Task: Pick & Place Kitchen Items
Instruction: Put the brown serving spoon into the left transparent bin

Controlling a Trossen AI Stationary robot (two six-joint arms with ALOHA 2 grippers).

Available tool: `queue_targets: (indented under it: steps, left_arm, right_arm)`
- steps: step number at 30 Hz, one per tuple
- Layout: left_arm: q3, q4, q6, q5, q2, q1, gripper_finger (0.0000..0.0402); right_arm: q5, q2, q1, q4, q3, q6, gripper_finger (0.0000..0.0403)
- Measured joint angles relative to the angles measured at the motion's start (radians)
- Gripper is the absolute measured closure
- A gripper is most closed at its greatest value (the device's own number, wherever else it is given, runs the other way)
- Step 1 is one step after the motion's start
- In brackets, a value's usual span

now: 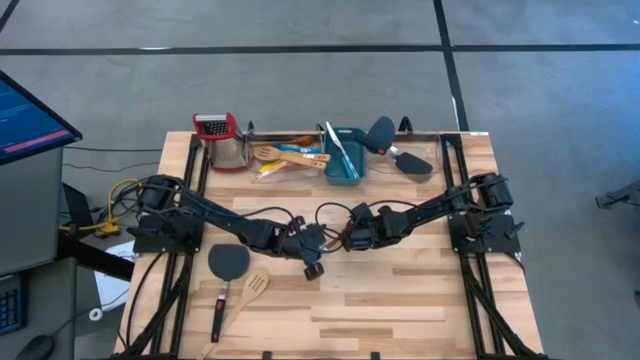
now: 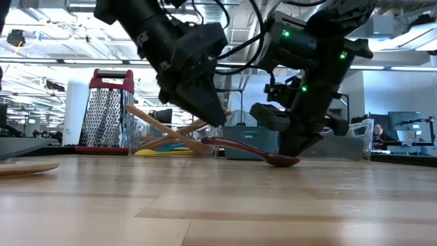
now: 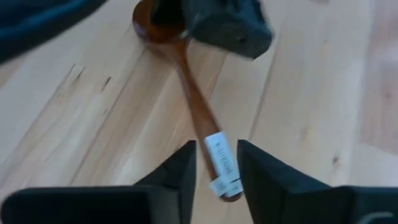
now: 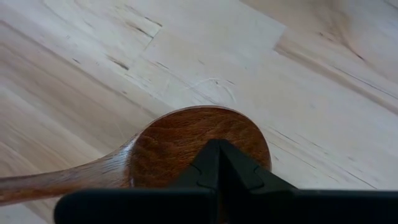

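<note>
Box grater (image 1: 222, 140) beside clear bin (image 1: 285, 135) — teal tub (image 1: 343, 155) adjacent

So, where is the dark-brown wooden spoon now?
The dark-brown wooden spoon is held low over the table's middle in the low view, between both grippers: the shut right gripper is at its bowl, and the left gripper straddles its labelled handle end.

A grey floor (image 1: 300, 25) crossed by dark lines is stretching away beyond the far edge of the pale wooden table (image 1: 400, 310), and a monitor (image 1: 25, 115) showing a blue screen is standing at the far left beside it. Seen level across the tabletop, an open workroom is spreading out behind, with ceiling strip lights (image 2: 48, 61) glowing overhead. At the far right a person (image 2: 377, 132) is sitting among desks and screens (image 2: 403, 121).
</note>
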Motion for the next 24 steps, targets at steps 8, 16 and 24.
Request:
queue_targets:
  steps: [8,16,24]
  left_arm:
    - [-0.039,0.011,-0.052,0.000,0.000,0.009,0.0221]
    - [-0.040,0.029,-0.052,0.000,0.000,0.032,0.0168]
    - [-0.040,0.114,-0.054,0.018,0.039,0.049,0.0140]
  right_arm:
    - [0.001,0.000,0.000,0.007,0.000,-0.001,0.0403]
    - [0.000,0.000,0.000,0.013,0.000,0.000,0.0403]
    - [0.002,0.000,0.000,0.020,-0.001,-0.015,0.0403]
